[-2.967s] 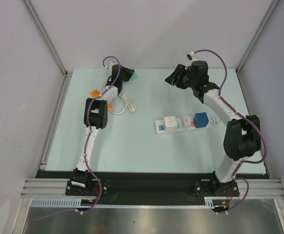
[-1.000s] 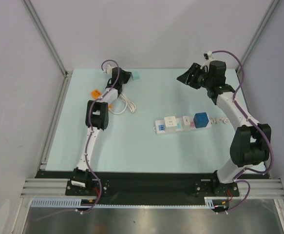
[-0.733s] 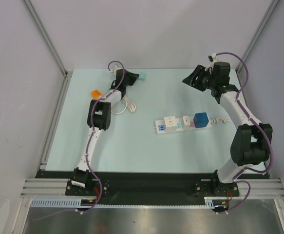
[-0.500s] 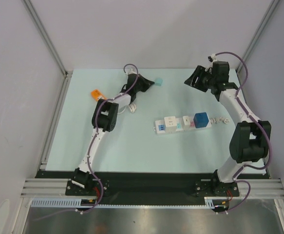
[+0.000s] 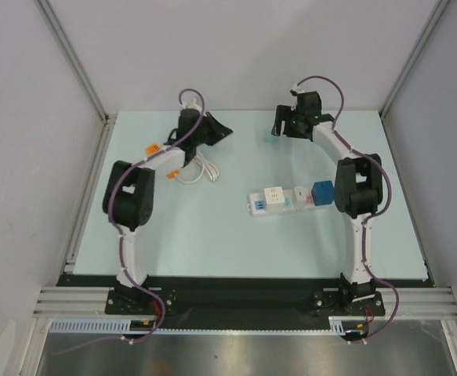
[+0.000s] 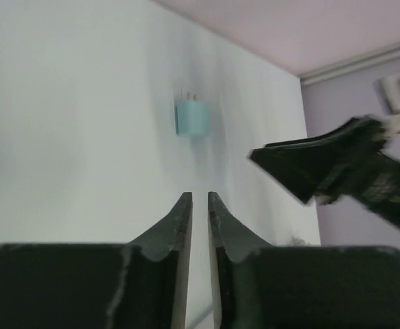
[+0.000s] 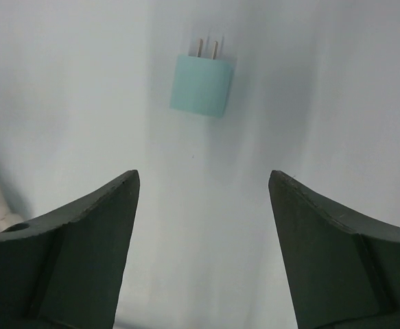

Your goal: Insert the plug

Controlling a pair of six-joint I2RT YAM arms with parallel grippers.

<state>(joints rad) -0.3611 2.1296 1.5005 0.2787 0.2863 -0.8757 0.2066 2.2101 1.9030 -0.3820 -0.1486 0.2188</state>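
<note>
The teal plug (image 5: 270, 139) lies flat on the table at the back centre, prongs pointing away in both wrist views. My right gripper (image 5: 278, 125) hangs just over it, open and empty; in the right wrist view the plug (image 7: 201, 83) lies ahead of the wide-spread fingers (image 7: 203, 179). My left gripper (image 5: 223, 130) is to the plug's left, shut and empty; its view shows the plug (image 6: 191, 118) well ahead of the fingertips (image 6: 200, 196). The white power strip (image 5: 291, 198) lies mid-table, nearer than the plug.
A blue adapter (image 5: 323, 193) and a white adapter (image 5: 273, 197) sit in the power strip. A coiled white cable (image 5: 197, 168) and an orange piece (image 5: 154, 149) lie by the left arm. The right gripper shows in the left wrist view (image 6: 337, 164).
The left gripper pushed the teal plug rightwards on the table and drew back left. The right gripper swung left from the back right to over the plug.
</note>
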